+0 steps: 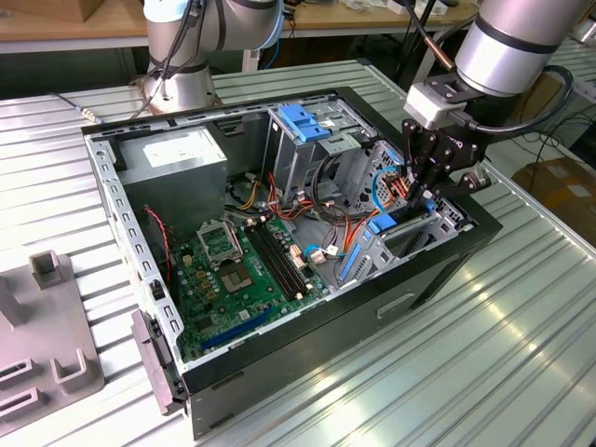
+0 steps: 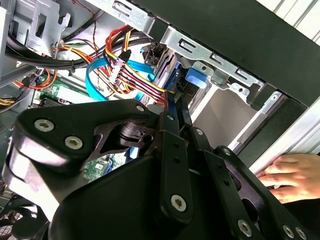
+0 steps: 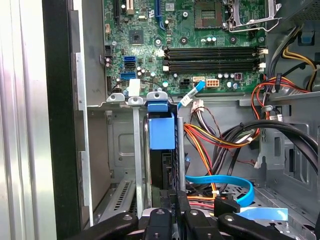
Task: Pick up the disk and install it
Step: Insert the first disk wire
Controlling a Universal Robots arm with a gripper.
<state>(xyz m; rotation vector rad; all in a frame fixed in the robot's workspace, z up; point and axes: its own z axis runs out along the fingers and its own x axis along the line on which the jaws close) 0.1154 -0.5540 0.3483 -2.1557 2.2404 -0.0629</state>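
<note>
Blue-railed disk [image 3: 162,150] beside gripper [image 3: 175,205]

Fingers [image 2: 176,107] at blue-railed disk [image 2: 172,75], cables [image 2: 115,70], hand [image 2: 292,175] beside case

A ribbed, pale metal counter [image 1: 521,335] is seen spanning the exterior view; an open black computer case [image 1: 307,345] is laid flat on it, its inside turned upward; a grey block fixture [image 1: 47,345] with raised posts is set on the counter at the exterior view's left, apart from the case; a robot arm base [image 1: 182,88] is planted at the far edge, just behind the case; in the second wrist view, a person's hand [image 2: 290,175] is rested on the counter beside the case wall.
</note>
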